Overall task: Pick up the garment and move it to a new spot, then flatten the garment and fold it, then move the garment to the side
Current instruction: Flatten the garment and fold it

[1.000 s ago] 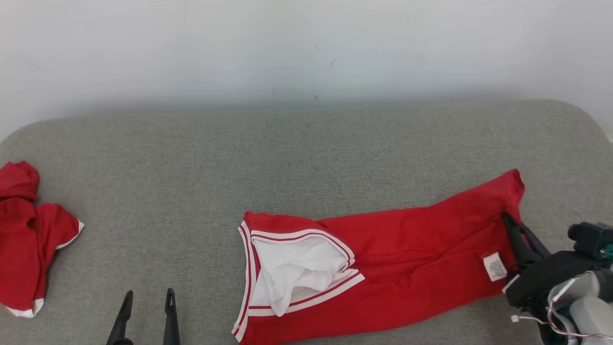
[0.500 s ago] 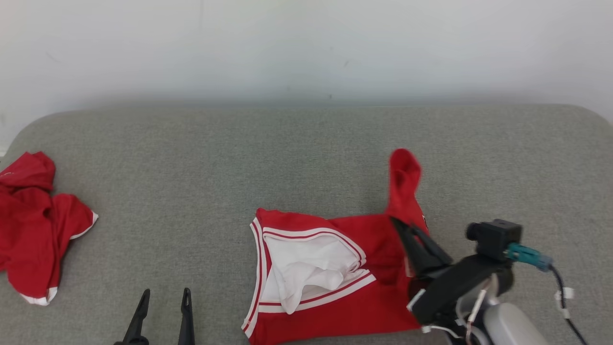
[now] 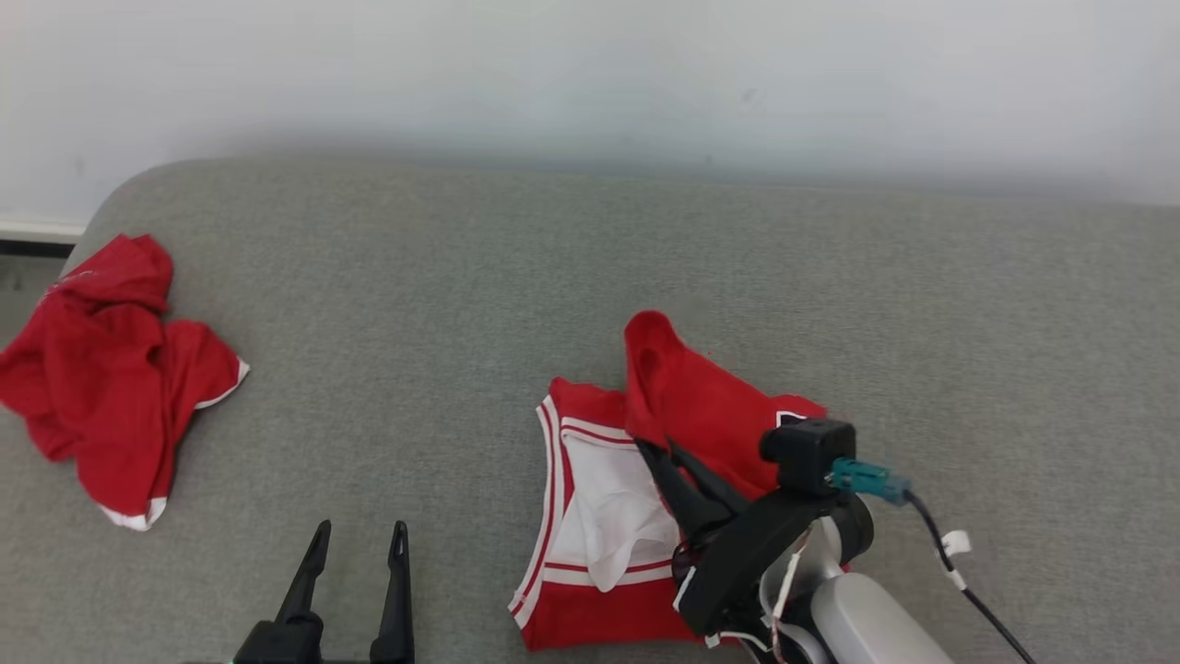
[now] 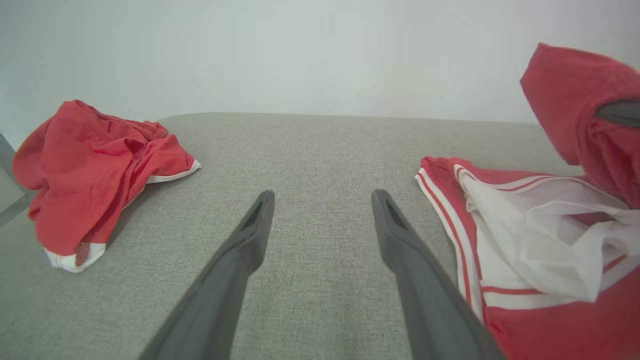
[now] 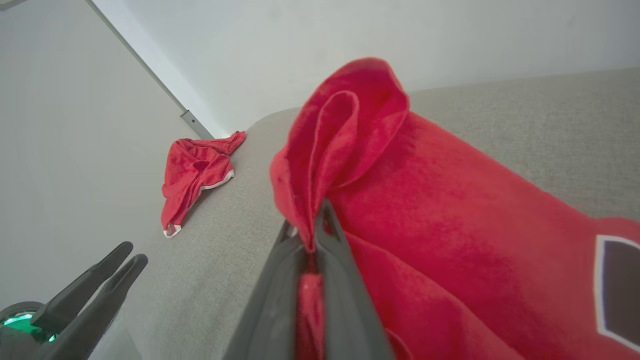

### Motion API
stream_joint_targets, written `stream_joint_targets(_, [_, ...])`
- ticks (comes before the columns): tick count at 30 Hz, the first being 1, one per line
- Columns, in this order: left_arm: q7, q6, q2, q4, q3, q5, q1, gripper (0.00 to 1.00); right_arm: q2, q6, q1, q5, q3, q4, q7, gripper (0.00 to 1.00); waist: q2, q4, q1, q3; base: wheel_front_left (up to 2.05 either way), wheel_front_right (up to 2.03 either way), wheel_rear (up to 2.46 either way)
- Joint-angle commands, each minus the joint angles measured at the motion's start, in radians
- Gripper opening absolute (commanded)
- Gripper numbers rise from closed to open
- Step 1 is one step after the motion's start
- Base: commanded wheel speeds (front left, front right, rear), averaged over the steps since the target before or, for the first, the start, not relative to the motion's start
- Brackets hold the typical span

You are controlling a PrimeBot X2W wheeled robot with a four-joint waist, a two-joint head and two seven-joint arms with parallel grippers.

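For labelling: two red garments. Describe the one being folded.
On the grey cushion, look right of centre, near the front edge. The garment there has one end pinched up by the right tool. Unlike the crumpled red heap at far left, it shows a wide white lining.

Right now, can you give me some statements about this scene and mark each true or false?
1. The right jaws are shut on a fold of the red garment. True.
2. The left jaws hold cloth. False: they stand open with nothing between them, over the grey cushion.
3. A second red garment lies crumpled at the robot's left. True.
4. The gripped garment's inside is blue. False: its lining is white.
5. The gripped garment lies flat. False: the pinched part is raised.
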Motion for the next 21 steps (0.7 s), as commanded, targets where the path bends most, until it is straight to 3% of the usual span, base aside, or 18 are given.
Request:
stream_joint_targets(1, [-0.002, 0.007, -0.002, 0.003, -0.008, -0.01, -0.017, 1.0, 0.01, -0.002, -0.016, -0.017, 0.016, 0.03, -0.015, 0.0, -0.0001, 0.03, -0.0001, 0.019, 0.0, 0.0, 0.0])
stream_joint_targets(15, [-0.002, 0.026, -0.001, 0.017, -0.045, -0.043, -0.041, 1.0, 0.017, -0.002, -0.078, 0.015, 0.119, 0.24, -0.123, 0.0, -0.0001, 0.068, -0.0001, 0.036, 0.0, 0.0, 0.0])
stream_joint_targets(16, [-0.002, 0.026, -0.001, 0.018, -0.043, -0.042, -0.04, 1.0, 0.017, -0.002, -0.083, 0.028, 0.127, 0.246, -0.132, 0.49, -0.0001, 0.066, -0.0001, 0.034, 0.0, 0.0, 0.0])
stream_joint_targets(17, [-0.002, 0.027, -0.001, 0.018, -0.04, -0.041, -0.037, 1.0, 0.017, -0.002, -0.088, 0.042, 0.136, 0.25, -0.142, 0.89, -0.0001, 0.063, -0.0001, 0.031, 0.0, 0.0, 0.0])
stream_joint_targets(18, [-0.002, 0.026, -0.001, 0.019, -0.037, -0.039, -0.032, 1.0, 0.017, -0.002, -0.093, 0.054, 0.143, 0.254, -0.151, 1.0, -0.0001, 0.06, -0.0001, 0.027, 0.0, 0.0, 0.0])
stream_joint_targets(21, [-0.002, 0.024, -0.001, 0.022, -0.028, -0.03, -0.02, 1.0, 0.017, -0.002, -0.111, 0.078, 0.155, 0.25, -0.178, 1.0, -0.0001, 0.049, -0.0001, 0.013, 0.0, 0.0, 0.0])
